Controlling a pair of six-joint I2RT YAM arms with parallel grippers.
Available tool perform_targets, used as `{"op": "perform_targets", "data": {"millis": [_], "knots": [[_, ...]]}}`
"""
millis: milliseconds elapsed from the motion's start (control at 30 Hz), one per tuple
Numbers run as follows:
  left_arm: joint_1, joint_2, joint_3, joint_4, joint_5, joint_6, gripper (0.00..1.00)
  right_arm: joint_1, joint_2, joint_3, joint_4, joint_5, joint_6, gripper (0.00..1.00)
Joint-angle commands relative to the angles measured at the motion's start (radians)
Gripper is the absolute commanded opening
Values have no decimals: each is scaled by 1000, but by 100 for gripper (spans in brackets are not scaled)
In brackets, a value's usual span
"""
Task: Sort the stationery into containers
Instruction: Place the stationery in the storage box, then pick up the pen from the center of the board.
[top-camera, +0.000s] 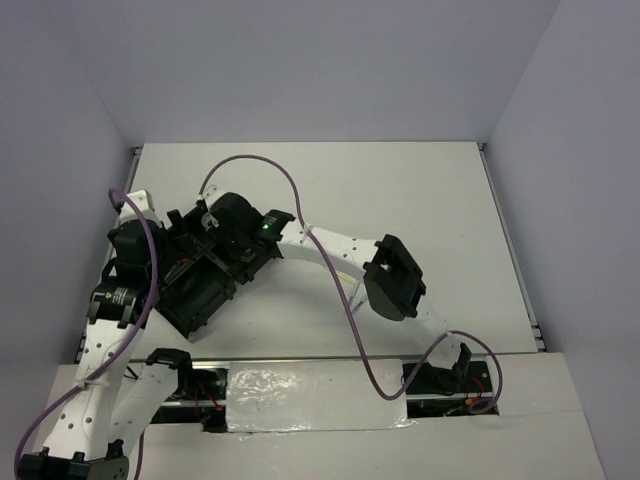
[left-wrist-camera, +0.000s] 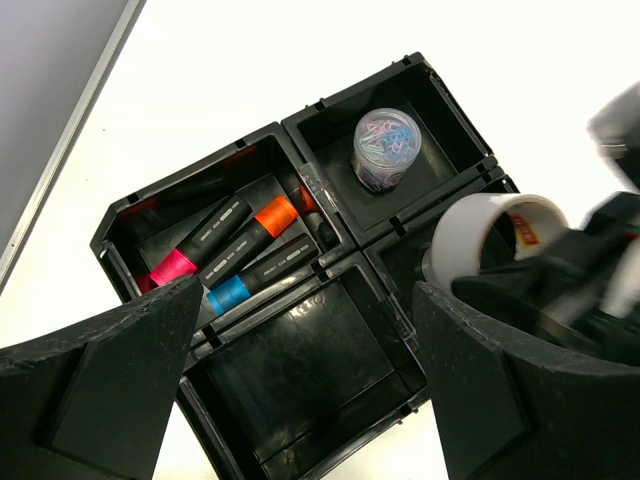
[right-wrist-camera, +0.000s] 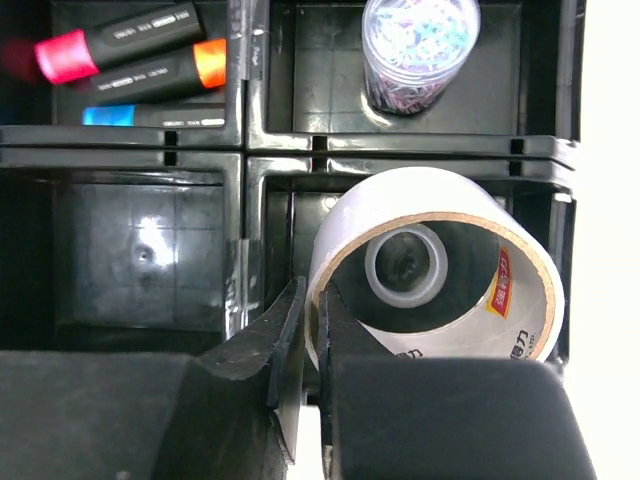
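Bright overhead light — table (left-wrist-camera: 520, 50) washed out, glare on tray (left-wrist-camera: 300, 370).

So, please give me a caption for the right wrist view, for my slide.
Right gripper pinches the wall of the tape roll over a compartment of the black tray.

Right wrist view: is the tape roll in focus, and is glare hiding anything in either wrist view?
Right wrist: tape roll sharp, one small glare spot on the tray floor. Left wrist: table washed out white, tray contents clear.
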Motion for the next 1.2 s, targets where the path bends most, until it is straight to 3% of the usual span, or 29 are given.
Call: {"op": "perform_targets", "data": {"millis": [0,133,233,300,433,467,500,667,1067,1167], "knots": [[6,-15,16,35,-2,18,99,-15,51,59,16,-6,-3,13],[6,-12,16,34,-11,18,99,-15,86,77,1,15,14,21],[6,-7,14,32,-16,16,99,-13,89,94,-18,27,25,34],[6,-4,16,32,-16,15,99,-13,80,95,-23,36,32,50],[6,5,13,34,-11,13,99,-13,-33,13,11,36,46,54],[6,7,11,34,-9,13,99,-15,-66,-15,26,41,51,74],[6,11,11,35,-8,13,99,-16,-102,-47,61,41,51,79],[6,28,16,37,9,13,99,-31,-302,-185,120,-5,48,79],[6,69,17,49,73,21,99,-53,-446,-348,88,92,118,78],[4,56,10,75,162,30,99,-83,-495,-394,24,162,199,78]]}}
